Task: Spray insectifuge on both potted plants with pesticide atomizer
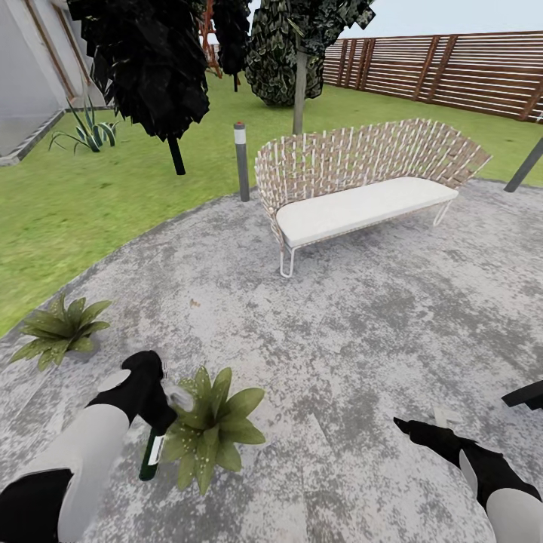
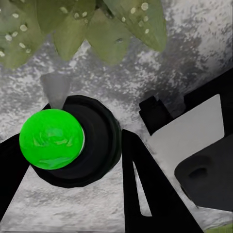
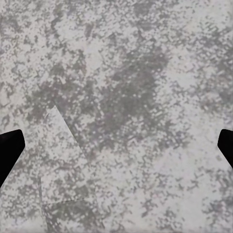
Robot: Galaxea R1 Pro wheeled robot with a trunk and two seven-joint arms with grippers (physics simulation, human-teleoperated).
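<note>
The left arm reached forward and down, its black left end effector point(image 1: 151, 403) clamped on the slim green-and-white pesticide atomizer point(image 1: 151, 454) — the bottle hung beneath the fingers, its pale grey spray going toward the near potted plant with broad pointed green leaves point(image 1: 209, 426). In the left wrist view the atomizer's bright green top point(image 2: 51, 139) sat between the black fingers point(image 2: 145, 189). A second leafy potted plant point(image 1: 60, 329) stood well apart on the mottled grey paving point(image 1: 362, 332). The right arm stretched low over the paving — its right end effector point(image 3: 116, 143) spread wide, holding nothing.
</note>
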